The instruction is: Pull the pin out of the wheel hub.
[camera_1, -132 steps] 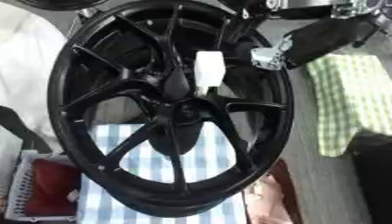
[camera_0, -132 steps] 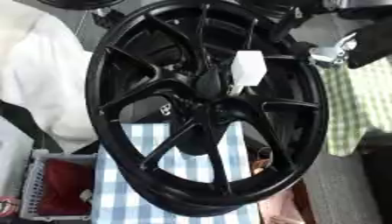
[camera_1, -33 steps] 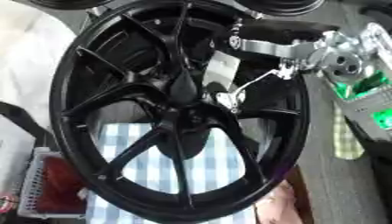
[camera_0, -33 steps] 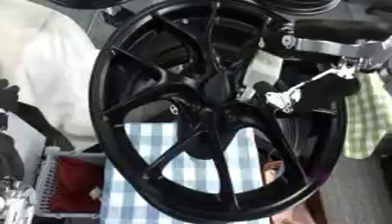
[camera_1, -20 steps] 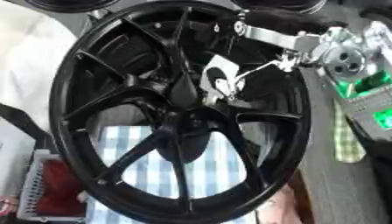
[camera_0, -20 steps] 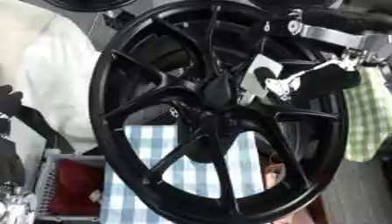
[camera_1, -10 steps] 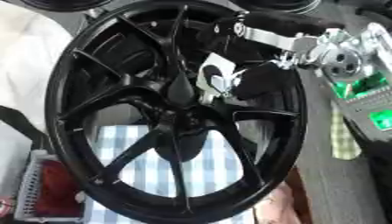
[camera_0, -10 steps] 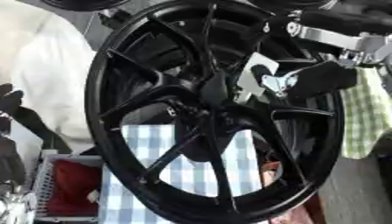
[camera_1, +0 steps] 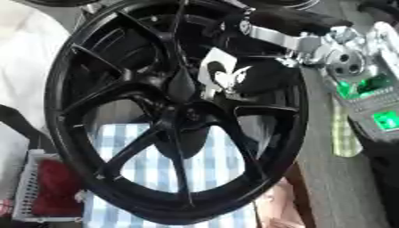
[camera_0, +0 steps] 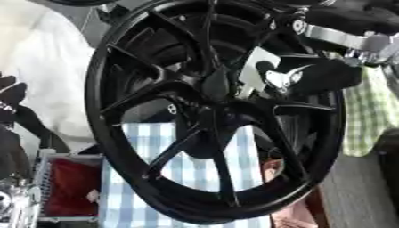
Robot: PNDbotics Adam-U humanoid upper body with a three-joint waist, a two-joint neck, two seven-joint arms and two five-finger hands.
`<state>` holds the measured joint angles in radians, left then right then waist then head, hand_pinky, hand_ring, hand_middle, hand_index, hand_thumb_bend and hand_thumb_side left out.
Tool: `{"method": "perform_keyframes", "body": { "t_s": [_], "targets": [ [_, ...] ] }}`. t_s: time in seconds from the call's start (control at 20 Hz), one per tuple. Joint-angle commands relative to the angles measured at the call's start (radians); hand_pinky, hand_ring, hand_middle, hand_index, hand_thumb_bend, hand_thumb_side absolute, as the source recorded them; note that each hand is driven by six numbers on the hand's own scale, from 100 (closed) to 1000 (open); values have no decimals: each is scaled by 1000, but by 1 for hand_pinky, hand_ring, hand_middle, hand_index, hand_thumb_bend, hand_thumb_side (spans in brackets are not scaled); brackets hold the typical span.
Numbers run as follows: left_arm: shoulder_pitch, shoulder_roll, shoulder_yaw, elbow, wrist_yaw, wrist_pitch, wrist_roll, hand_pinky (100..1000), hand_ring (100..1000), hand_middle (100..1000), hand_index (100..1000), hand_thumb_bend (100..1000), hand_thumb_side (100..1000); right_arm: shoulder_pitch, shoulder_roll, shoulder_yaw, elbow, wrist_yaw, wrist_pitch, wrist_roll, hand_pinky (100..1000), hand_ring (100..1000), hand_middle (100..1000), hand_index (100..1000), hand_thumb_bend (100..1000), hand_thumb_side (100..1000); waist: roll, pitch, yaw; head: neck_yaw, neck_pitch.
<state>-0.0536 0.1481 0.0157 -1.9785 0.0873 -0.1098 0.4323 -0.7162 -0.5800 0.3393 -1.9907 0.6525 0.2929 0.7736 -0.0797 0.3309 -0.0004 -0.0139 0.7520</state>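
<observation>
Closing in over the last seconds, the right hand (camera_0: pixel 311 76) has come from the wheel's right edge to the white pin (camera_0: pixel 253 71), which earlier stood uncovered just above and right of the centre of the black wheel hub (camera_0: pixel 210 116). Now the hand's dark fingers are wrapped over the pin's right side, seemingly clasping it, though whether they fully enclose it is hard to tell; only the pin's pale left part shows between two spokes. Coming in from the upper right lets the silver-jointed arm (camera_1: pixel 284 40) clear the rim and gives a straight line for drawing the pin outward, toward the camera. The wheel stands nearly upright, leaning slightly, its lower rim over a blue-and-white checked cloth (camera_0: pixel 164 182), so the face with the pin is presented to the hand. A basket with something red (camera_0: pixel 66 187) sits at lower left. The left hand is partly seen at the far left edge. By my reading, the pin is still seated and the pull not yet begun.
</observation>
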Motion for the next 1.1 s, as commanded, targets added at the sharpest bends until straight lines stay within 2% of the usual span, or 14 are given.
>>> {"method": "perform_keyframes", "body": {
  "t_s": [0.05,0.4,0.65,1.1],
  "targets": [
    [-2,8,0,-22,5,0,-3,844,710,655,774,182,746,-1,-5,-12,-9,47,8,-4,909,883,781,888,171,589,1,-28,-4,0,7],
    [-4,8,-1,-22,8,1,-5,845,710,656,774,183,746,16,19,-4,-9,88,18,16,905,880,781,913,154,636,-6,-28,-6,-2,8],
    [-5,7,-2,-22,8,1,-7,845,711,657,773,178,748,21,26,-6,-9,112,27,24,898,877,781,913,179,636,-9,-27,-6,-2,8],
    [-6,6,-3,-22,9,0,-12,847,709,653,773,169,752,21,49,1,24,143,27,27,883,865,772,905,158,672,-9,-22,-10,-2,8]
  ]
}}
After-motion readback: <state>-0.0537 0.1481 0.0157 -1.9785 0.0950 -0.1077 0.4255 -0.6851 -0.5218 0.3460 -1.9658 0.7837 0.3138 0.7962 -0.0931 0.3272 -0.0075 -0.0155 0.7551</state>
